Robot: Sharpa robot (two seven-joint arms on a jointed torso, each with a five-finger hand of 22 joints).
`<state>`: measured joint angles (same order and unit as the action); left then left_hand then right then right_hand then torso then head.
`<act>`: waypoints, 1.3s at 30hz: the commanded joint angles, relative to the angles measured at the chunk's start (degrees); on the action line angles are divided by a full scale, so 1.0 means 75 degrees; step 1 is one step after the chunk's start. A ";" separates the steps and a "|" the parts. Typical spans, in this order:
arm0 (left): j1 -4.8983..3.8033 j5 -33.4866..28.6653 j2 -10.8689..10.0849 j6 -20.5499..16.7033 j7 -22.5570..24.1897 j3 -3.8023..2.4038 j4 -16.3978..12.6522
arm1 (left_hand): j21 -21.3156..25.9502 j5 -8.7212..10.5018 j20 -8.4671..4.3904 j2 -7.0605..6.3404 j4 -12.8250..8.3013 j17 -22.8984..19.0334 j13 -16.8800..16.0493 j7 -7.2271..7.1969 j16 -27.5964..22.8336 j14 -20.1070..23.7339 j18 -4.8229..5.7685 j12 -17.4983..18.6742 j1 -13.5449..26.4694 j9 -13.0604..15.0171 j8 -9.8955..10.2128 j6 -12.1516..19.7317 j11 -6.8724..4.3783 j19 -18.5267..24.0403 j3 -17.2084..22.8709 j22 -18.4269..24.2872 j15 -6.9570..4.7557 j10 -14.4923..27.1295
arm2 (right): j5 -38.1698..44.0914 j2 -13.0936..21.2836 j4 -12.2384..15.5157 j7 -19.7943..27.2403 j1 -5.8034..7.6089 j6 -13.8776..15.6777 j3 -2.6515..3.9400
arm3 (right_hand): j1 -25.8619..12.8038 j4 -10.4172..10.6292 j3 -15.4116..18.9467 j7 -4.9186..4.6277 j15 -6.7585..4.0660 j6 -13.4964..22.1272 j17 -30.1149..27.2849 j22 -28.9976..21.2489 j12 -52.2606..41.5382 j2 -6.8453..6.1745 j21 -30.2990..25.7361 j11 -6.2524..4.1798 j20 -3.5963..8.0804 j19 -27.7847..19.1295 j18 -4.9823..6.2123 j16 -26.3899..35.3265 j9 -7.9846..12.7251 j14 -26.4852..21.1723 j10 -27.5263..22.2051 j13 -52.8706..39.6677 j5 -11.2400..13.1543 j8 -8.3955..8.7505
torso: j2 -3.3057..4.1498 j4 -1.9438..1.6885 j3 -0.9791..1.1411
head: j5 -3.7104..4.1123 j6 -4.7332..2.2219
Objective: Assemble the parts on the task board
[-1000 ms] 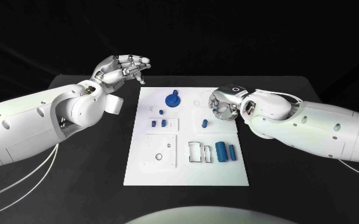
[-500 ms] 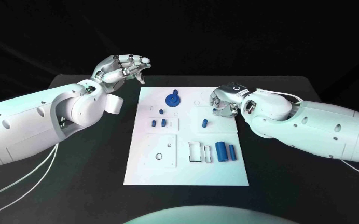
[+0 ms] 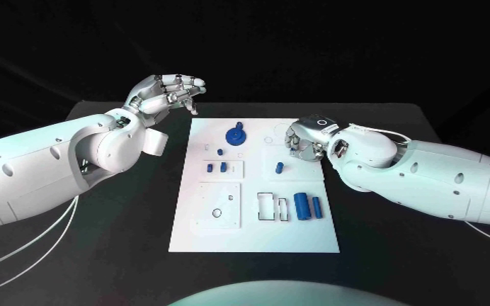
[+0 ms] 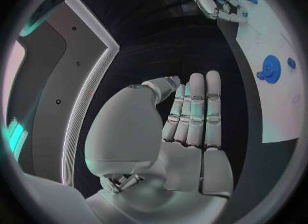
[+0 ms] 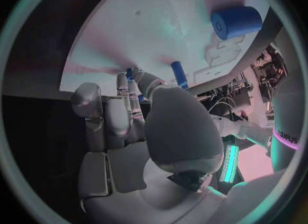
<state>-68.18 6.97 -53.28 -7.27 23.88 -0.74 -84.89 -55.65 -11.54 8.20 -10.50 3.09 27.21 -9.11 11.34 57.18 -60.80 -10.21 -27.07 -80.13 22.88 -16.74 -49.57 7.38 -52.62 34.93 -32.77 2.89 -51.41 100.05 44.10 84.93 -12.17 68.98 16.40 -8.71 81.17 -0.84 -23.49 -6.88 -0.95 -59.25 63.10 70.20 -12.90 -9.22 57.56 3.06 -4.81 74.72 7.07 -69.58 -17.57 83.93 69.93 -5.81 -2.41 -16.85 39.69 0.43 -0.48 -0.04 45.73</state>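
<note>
The white task board [image 3: 255,228] lies in the middle of the table. On it are a blue gear [image 3: 236,136] at the far end, two small blue pegs [image 3: 215,168], a single blue peg [image 3: 280,168], and a thick blue cylinder [image 3: 302,206] beside a thin one [image 3: 318,207]. My left hand [image 3: 168,93] is raised beyond the board's far left corner; its fingers [image 4: 192,111] are partly curled and it holds nothing. My right hand [image 3: 303,143] hovers over the board's right edge, just right of the single peg [image 5: 179,75], fingers [image 5: 125,106] pointing down, with a small blue peg between its fingertips.
The board has rectangular cut-outs [image 3: 265,207] near the cylinders and a ring mark [image 3: 217,213] on its left panel. Black table [image 3: 122,228] lies bare on both sides of the board. White cables [image 3: 41,242] hang beside my left arm.
My right hand has turned slightly and edged a little toward the board's right edge. The left hand and the parts on the board have not moved.
</note>
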 commanded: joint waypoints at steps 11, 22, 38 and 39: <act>-0.0001 0.0185 -0.0001 0.0177 -0.0041 -0.0006 -0.0023 | 0.0077 -0.0036 -0.0002 0.0008 -0.0033 -0.0025 0.0024 0.0011 -0.0061 0.0063 -0.0058 -0.0005 0.0033 0.0003 -0.0021 0.0033 0.0042 0.0023 -0.0034 0.0028 0.0011 0.0012 | -0.0176 0.0014 -0.0033 -0.0068 -0.0144 -0.0666 -0.0086 | 0.0038 -0.0066 -0.1183 -0.0076 -0.0038 -0.0189 -0.0138 0.0117 0.0434 0.0053 0.0048 0.0040 0.0019 0.0025 -0.0054 0.0002 0.0077 0.0079 0.0183 0.0042 -0.0059 0.0108 | -0.0001 0.0005 0.0004 | -0.0005 0.0024; -0.0002 0.0226 -0.0004 0.0256 -0.0130 -0.0006 -0.0032 | 0.0136 -0.0042 0.0016 0.0017 -0.0016 -0.0040 0.0049 0.0039 -0.0095 0.0080 -0.0053 0.0028 0.0086 -0.0015 0.0019 0.0102 0.0069 0.0024 -0.0059 0.0070 0.0035 0.0080 | -0.0152 -0.0022 -0.0121 -0.0139 -0.0161 -0.0828 -0.0086 | -0.0019 -0.0193 -0.1627 -0.0154 0.0014 -0.0145 -0.0297 0.0132 0.0678 0.0149 -0.0033 0.0116 -0.0014 -0.0059 -0.0029 0.0098 0.0078 0.0032 0.0107 0.0088 -0.0064 0.0207 | 0.0001 0.0003 0.0002 | -0.0006 0.0050; -0.0002 0.0327 -0.0006 0.0400 -0.0238 -0.0005 -0.0046 | 0.0196 -0.0061 0.0031 0.0027 -0.0039 -0.0061 0.0076 0.0071 -0.0147 0.0132 -0.0053 0.0059 0.0086 -0.0035 0.0062 0.0177 0.0098 0.0038 -0.0051 0.0110 0.0057 0.0154 | -0.0019 -0.0019 -0.0109 -0.0237 -0.0200 -0.0611 -0.0086 | -0.0144 -0.0363 -0.1841 -0.0123 -0.0010 -0.0315 -0.0290 0.0288 0.0750 0.0177 0.0147 0.0078 -0.0007 -0.0008 -0.0047 0.0060 0.0002 0.0047 0.0337 0.0079 -0.0062 0.0157 | -0.0003 0.0001 -0.0001 | 0.0005 0.0055; -0.0002 0.0330 -0.0007 0.0404 -0.0240 -0.0005 -0.0047 | 0.0196 -0.0061 0.0031 0.0027 -0.0039 -0.0061 0.0076 0.0071 -0.0147 0.0132 -0.0053 0.0059 0.0086 -0.0035 0.0062 0.0177 0.0098 0.0038 -0.0051 0.0110 0.0057 0.0154 | -0.0011 -0.0012 -0.0099 -0.0239 -0.0201 -0.0566 -0.0086 | -0.0153 -0.0367 -0.1848 -0.0119 -0.0013 -0.0323 -0.0279 0.0305 0.0751 0.0184 0.0172 0.0074 -0.0005 0.0005 -0.0052 0.0049 -0.0003 0.0052 0.0353 0.0076 -0.0063 0.0153 | -0.0003 0.0003 -0.0001 | 0.0003 0.0057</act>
<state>-68.19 8.86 -53.34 -5.67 22.09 -0.75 -85.08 -54.48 -11.78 8.20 -10.27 2.93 26.83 -8.63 11.97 56.35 -60.19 -10.21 -26.83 -79.90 22.68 -16.51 -48.53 8.21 -52.62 34.77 -32.02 3.50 -50.58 99.48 43.91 84.83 -12.15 68.61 15.69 -8.46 80.05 -0.08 -33.56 -7.70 -0.93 -61.29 60.90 72.42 -7.40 -8.23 58.46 4.30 -5.03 74.48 7.07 -69.14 -17.54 83.94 71.36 -5.09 -2.70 -15.51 39.68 0.44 -0.48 -0.04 46.19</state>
